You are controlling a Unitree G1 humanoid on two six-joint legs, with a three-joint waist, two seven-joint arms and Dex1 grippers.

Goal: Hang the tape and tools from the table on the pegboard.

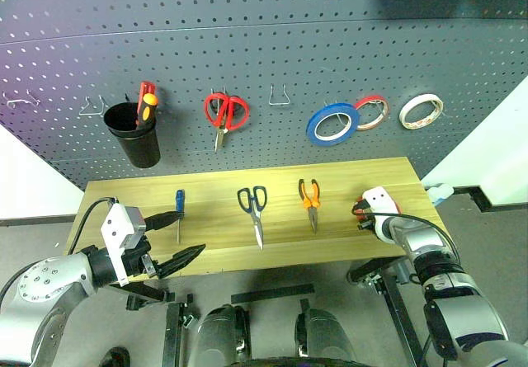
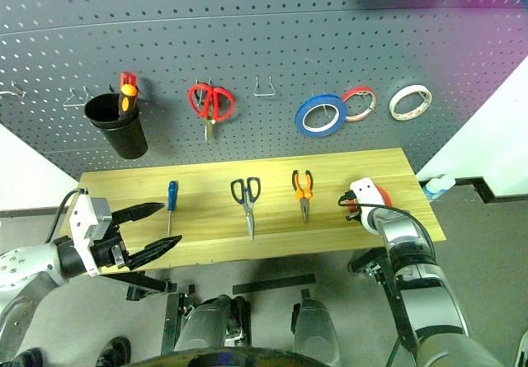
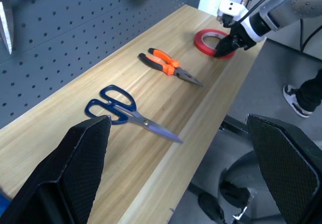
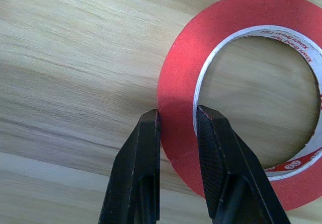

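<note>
The orange-red tape (image 4: pixel 236 12) lies flat at the right end of the wooden table (image 1: pixel 363 177). My right gripper (image 4: pixel 177 116) is shut on the tape's wall, one finger inside the core and one outside. The right gripper (image 3: pixel 224 48) also shows with the tape (image 3: pixel 207 34) in the left wrist view. The blue-handled screwdriver (image 1: pixel 179 210), dark-handled scissors (image 1: pixel 254 206) and orange-handled pliers (image 1: pixel 309 198) lie in a row on the table. My left gripper (image 1: pixel 193 232) hangs open at the table's front left, holding nothing. The dark pegboard (image 1: pixel 264 37) rises behind the table.
On the pegboard hang a black cup (image 1: pixel 140 140) with a red-and-yellow screwdriver, red scissors (image 1: pixel 224 111), a blue tape ring (image 1: pixel 332 124), a red-rimmed ring (image 1: pixel 371 111) and a white ring (image 1: pixel 421 110). A bare wire hook (image 1: pixel 280 96) sits between scissors and rings. A person's shoe (image 3: pixel 297 95) is beyond the table's right end.
</note>
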